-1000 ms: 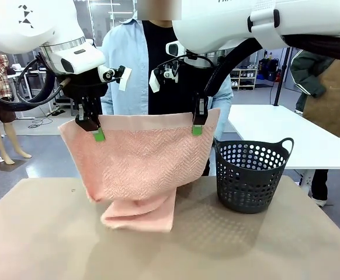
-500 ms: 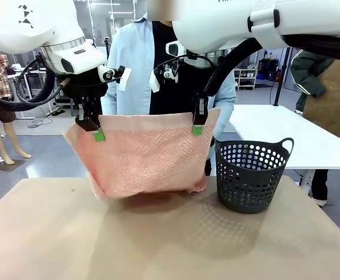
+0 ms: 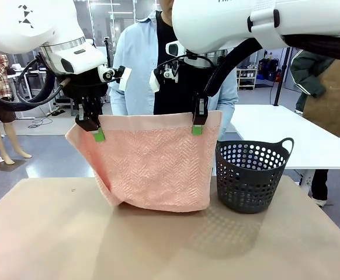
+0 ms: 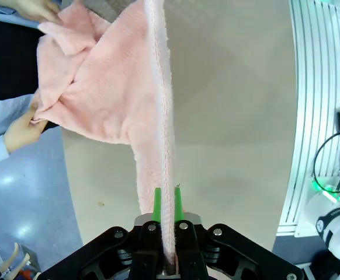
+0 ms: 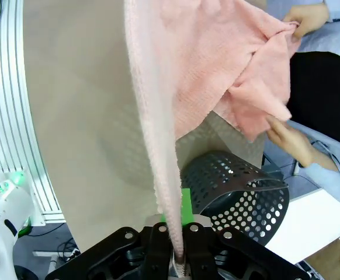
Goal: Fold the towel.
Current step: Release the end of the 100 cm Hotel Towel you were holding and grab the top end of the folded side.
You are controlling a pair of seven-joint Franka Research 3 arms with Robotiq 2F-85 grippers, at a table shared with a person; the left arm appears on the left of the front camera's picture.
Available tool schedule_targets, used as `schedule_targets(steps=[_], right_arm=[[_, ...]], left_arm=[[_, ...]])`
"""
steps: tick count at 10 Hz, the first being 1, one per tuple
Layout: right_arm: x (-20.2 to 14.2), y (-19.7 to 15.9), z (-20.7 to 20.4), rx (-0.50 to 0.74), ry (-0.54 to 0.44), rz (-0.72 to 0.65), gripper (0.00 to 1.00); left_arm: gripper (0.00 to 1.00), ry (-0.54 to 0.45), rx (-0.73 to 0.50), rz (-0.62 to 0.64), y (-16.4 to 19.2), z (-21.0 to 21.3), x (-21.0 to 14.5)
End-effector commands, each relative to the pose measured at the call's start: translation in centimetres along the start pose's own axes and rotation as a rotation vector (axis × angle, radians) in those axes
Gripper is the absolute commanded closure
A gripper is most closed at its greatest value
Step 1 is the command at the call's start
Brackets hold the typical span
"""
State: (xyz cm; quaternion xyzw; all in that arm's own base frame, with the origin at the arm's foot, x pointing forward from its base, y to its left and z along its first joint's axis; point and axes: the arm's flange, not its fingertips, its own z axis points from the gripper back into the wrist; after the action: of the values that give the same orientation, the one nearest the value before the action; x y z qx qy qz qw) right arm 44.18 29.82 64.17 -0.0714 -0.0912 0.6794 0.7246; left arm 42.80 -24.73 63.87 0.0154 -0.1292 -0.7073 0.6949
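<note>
Left gripper, right gripper — clamped, level-ish.

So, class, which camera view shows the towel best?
The front view: the towel hangs broadside, its whole face visible. The wrist views see it edge-on, its far end bunched in the person's hands.

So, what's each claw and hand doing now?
Left gripper: shut on the towel's top edge.
Right gripper: shut on that edge too.
Person's hands: holding the towel's lower end.

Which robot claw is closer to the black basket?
The right claw. It pinches the top edge of the towel just above and beside the basket. The left claw pinches that edge at the other end, farther from the basket.
</note>
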Motion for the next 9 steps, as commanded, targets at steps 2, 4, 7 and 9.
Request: schedule_targets(steps=[2, 4, 7, 9], right_arm=[[-0.01, 0.03, 0.1, -0.003, 0.001, 0.007, 1.0], [-0.01, 0.03, 0.1, -0.003, 0.001, 0.007, 1.0], [-0.01, 0.03, 0.1, -0.003, 0.001, 0.007, 1.0], [-0.01, 0.03, 0.1, -0.003, 0.001, 0.007, 1.0]], left_arm=[[1.0, -0.001, 0.001, -0.004, 0.04, 0.03, -0.07], [1.0, -0.001, 0.001, -0.004, 0.04, 0.03, -0.07], [1.0, -0.001, 0.001, -0.004, 0.04, 0.03, -0.07], [1.0, -0.001, 0.001, -0.004, 0.04, 0.03, -0.07]])
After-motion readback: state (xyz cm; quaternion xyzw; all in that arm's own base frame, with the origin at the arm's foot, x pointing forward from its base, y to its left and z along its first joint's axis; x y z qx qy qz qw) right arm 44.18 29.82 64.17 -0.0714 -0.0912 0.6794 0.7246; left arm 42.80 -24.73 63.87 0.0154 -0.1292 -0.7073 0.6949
